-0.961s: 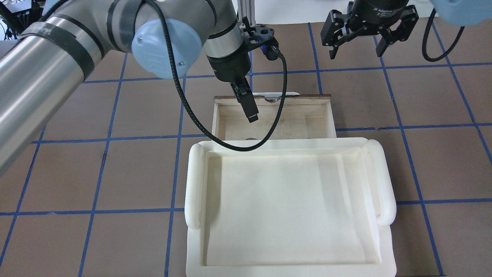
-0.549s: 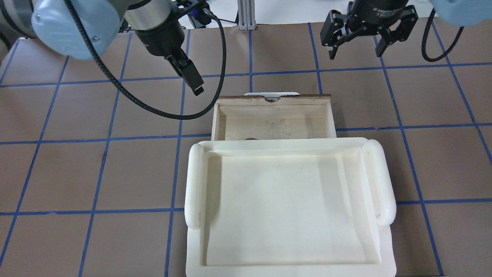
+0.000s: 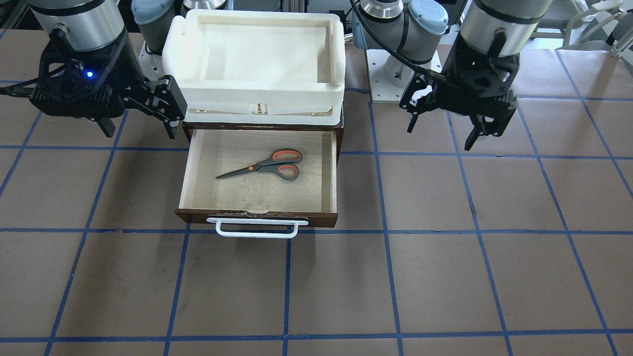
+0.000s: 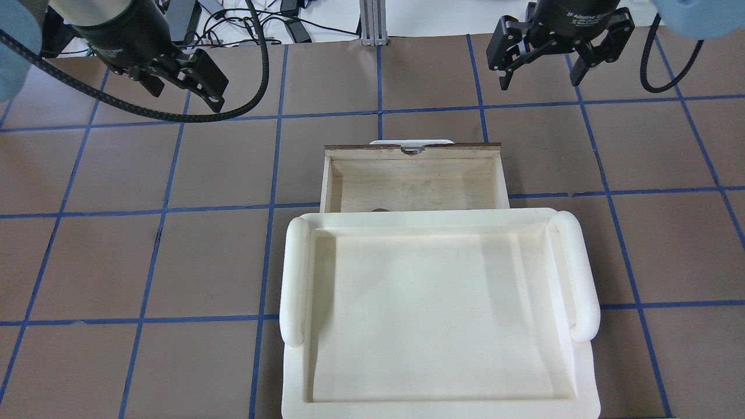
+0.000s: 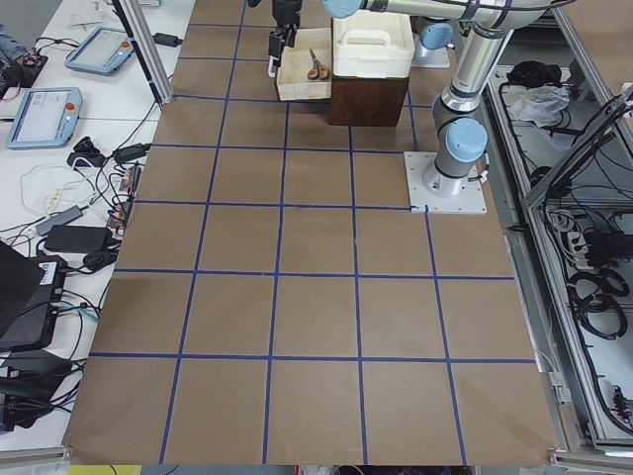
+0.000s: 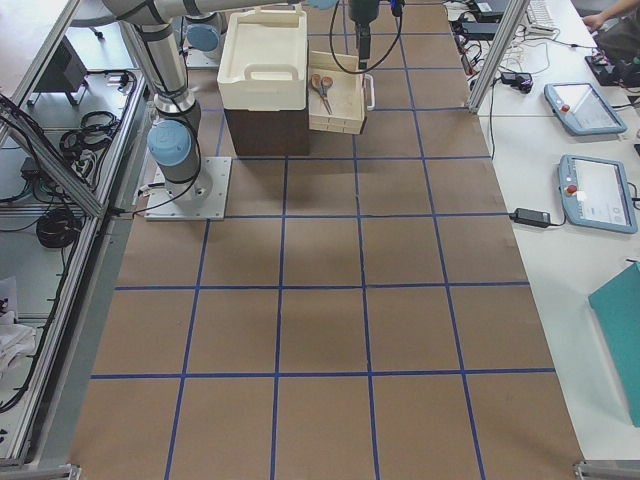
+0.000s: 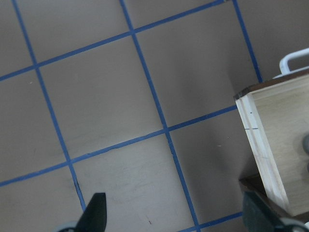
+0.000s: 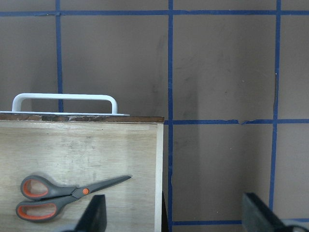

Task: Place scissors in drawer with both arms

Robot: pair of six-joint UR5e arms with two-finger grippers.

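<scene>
Front-facing view: the scissors (image 3: 264, 164) lie flat in the pulled-out drawer (image 3: 257, 217) at centre frame, blades pointing left. The left gripper (image 3: 440, 136), upper right, and the right gripper (image 3: 140, 129), upper left, both hang with fingers spread wide, holding nothing.

Overhead view: the white foam tray (image 4: 294, 273) overlaps the drawer's lower edge and hides the scissors. The grippers sit in the upper corners.

Right wrist view: the scissors lie at lower left inside the drawer, below its white handle (image 8: 65, 99).

Left wrist view: only the drawer's corner shows, at the right edge.
</scene>
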